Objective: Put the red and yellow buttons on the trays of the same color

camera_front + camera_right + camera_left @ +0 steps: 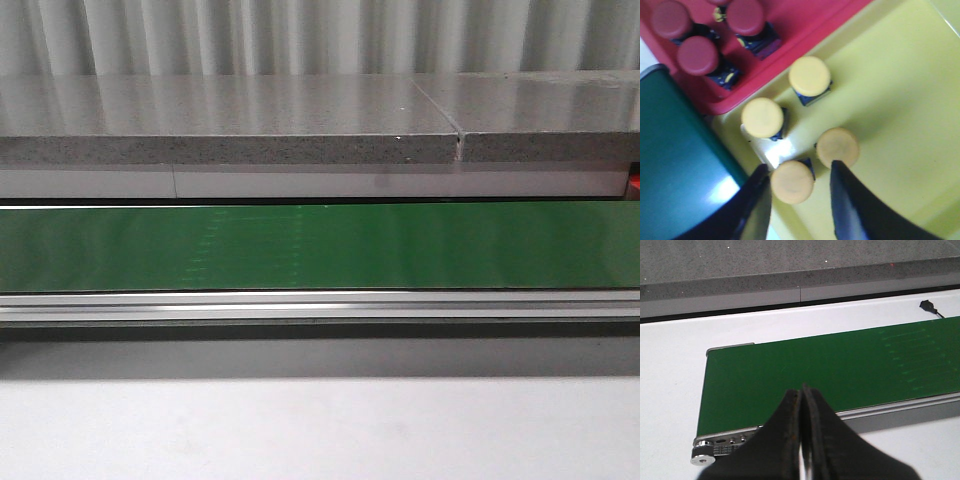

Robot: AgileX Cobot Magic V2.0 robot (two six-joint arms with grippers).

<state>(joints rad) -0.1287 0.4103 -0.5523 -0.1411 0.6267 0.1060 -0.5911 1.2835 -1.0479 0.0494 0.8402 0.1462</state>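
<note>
We see the long green conveyor belt (320, 245) across the white surface (320, 430), w/ nothing on it. Left tool (802, 405) is pressed together over the belt. Right tool (799, 187) is spread around one round yellow plastic button (792, 181) in the yellow plastic tray (890, 90), three more nearby; red round buttons (697, 55) sit in the red plastic tray (805, 20) beside it.

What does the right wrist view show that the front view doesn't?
Only the right wrist view shows the red tray with red buttons, the yellow tray with four yellow buttons, and the right gripper, its jaws open around one yellow button. Only the front view shows the grey stone ledge and the corrugated wall. Both show the green belt.
</note>
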